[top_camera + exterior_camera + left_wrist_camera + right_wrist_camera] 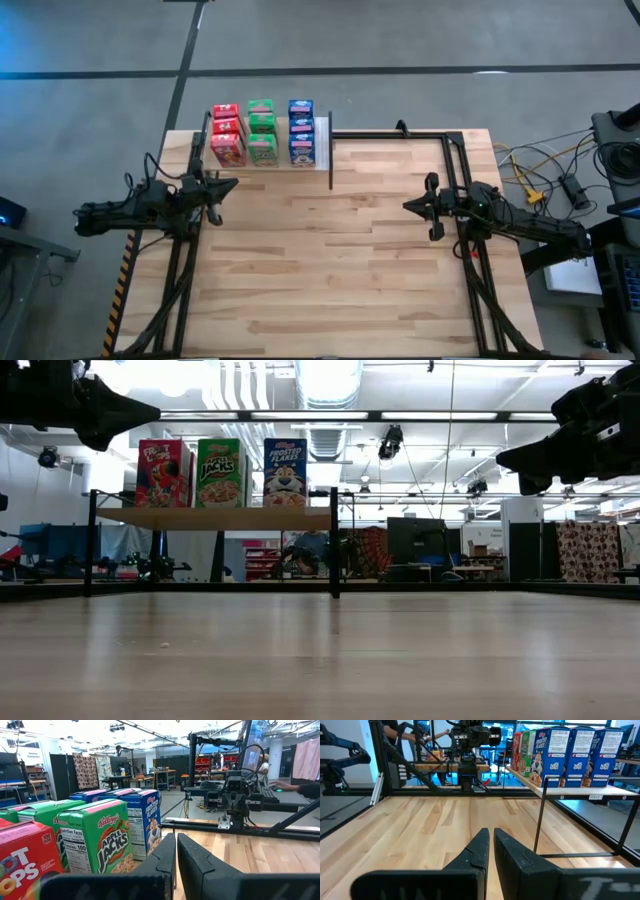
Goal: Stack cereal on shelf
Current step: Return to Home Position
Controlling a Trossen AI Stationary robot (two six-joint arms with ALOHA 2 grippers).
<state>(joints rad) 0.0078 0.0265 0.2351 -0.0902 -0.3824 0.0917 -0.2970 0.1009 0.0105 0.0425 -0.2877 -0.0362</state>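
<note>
Red cereal boxes [227,135], green cereal boxes [262,132] and blue cereal boxes [301,130] stand upright on the shelf [321,147], three to a colour. Each colour forms its own row running front to back, red at the outer end and blue beside the white end strip. The shelf sits at the far left part of the bench [330,270], its plank raised on thin black uprights (the low view shows this clearly). The left pincer [226,186] hangs above the bench just in front of the red row, its fingers drawn together with nothing between them. The right pincer [411,206] hangs over the right half of the bench, well apart from the shelf, likewise closed and empty.
</note>
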